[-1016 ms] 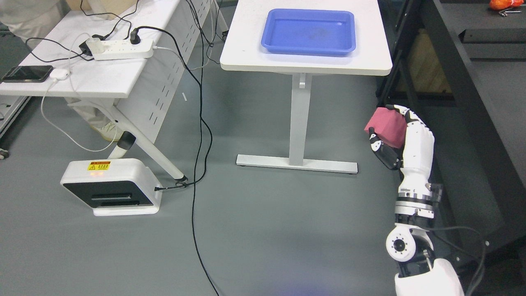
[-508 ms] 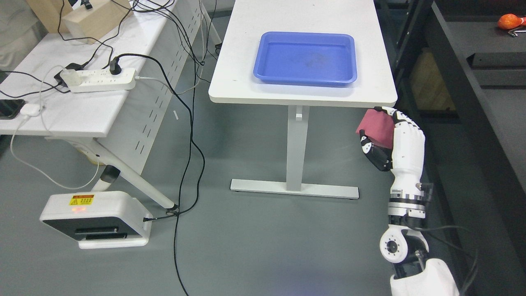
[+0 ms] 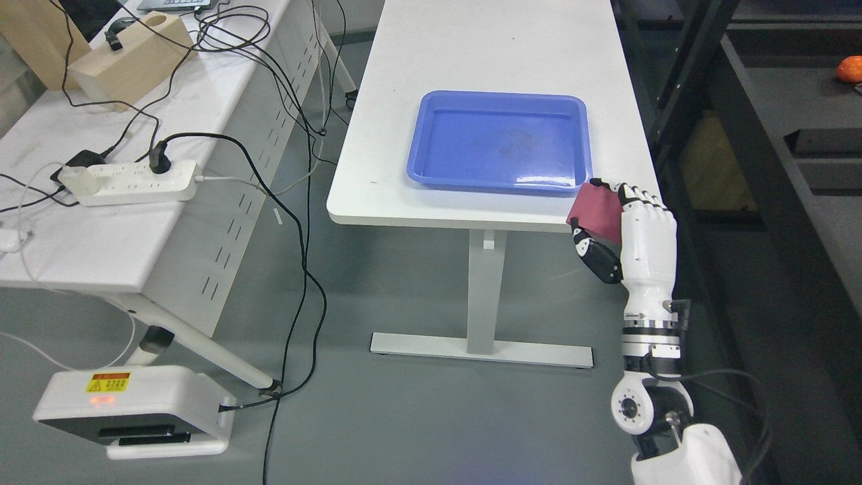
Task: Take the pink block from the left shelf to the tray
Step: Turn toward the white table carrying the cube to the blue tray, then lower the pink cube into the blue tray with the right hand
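My right hand [image 3: 606, 225] rises from the lower right with its white fingers [image 3: 643, 202] and dark thumb curled around the pink block [image 3: 596, 212]. The block sits at the front right corner of the white table [image 3: 377, 202], just off its edge. A blue tray [image 3: 431, 172] lies empty on that table, up and to the left of the block. My left arm does not show.
A dark shelf unit [image 3: 774, 175] stands close along the right, with an orange object [image 3: 850, 69] on it. To the left is a second white table [image 3: 87, 242] with a power strip [image 3: 128, 182], cables and a wooden box [image 3: 128, 60]. A white device [image 3: 131, 411] sits on the grey floor.
The camera has moved: the whole scene slid down and the table now looks nearer. My right hand still holds the pink block, now level with the table's front right corner.
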### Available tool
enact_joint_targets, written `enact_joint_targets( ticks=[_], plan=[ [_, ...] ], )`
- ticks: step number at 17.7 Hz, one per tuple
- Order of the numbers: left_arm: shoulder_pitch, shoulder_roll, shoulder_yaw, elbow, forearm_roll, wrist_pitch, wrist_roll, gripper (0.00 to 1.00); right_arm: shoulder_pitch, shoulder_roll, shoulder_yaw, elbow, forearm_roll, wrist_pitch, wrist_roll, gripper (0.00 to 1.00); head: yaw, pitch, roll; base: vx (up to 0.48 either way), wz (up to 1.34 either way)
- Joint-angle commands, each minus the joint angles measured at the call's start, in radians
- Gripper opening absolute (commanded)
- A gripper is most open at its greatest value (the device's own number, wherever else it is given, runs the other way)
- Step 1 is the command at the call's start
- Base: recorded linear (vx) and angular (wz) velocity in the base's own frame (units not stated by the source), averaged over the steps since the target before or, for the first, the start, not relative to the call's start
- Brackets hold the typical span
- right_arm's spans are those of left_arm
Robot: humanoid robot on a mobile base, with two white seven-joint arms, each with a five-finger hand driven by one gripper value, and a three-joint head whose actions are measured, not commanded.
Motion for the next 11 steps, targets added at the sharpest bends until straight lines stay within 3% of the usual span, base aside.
enact_joint_targets(
  ticks=[1,11],
  plan=[
    [-0.018,0.017,0.001,-0.017,0.000,0.000,0.000,1.00,0.025,-0.017,0.046,0.000,0.017,-0.005,-0.001,0.03,0.0000,0.000,0.000,0.237,0.00],
    [-0.018,0.017,0.001,-0.017,0.000,0.000,0.000,1.00,0.054,-0.017,0.173,0.000,0.155,-0.045,-0.001,0.03,0.0000,0.000,0.000,0.231,0.00]
  ],
)
